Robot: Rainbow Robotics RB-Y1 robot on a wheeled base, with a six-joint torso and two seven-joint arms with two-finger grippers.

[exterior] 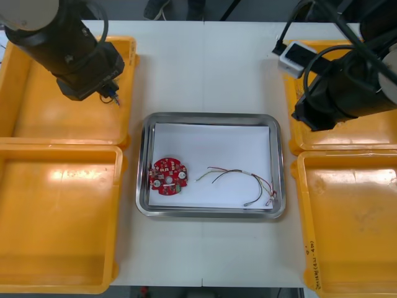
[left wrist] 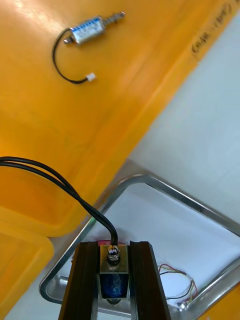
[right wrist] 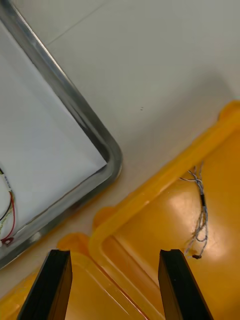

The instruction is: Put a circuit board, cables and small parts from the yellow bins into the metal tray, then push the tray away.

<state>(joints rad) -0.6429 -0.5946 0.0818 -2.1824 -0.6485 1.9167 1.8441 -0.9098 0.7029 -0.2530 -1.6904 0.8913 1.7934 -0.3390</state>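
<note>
We see the left gripper (left wrist: 114, 248) clamping a small metal part with black cable (left wrist: 114, 272) over the far-left yellow plastic bin (exterior: 37, 105). The white-lined metal tray (exterior: 211, 118) holds a round red circuit board (exterior: 169, 176). The right gripper (right wrist: 116, 255) stands wide over the far-right bin (right wrist: 150, 205); the handwriting (left wrist: 212, 27) on one bin rim we cannot read.

Small metal part (left wrist: 114, 272): flanks covered by the left gripper's (left wrist: 114, 246) fingers; lower end within the picture.
Black cable (left wrist: 55, 181): far end runs out of frame.
Metal tray (right wrist: 67, 97): one corner in right wrist view; remainder cut off.
Red and yellow cable (right wrist: 11, 220): cut at the edge.
Yellow bins (exterior: 62, 223): outer sides cut off in front view.
</note>
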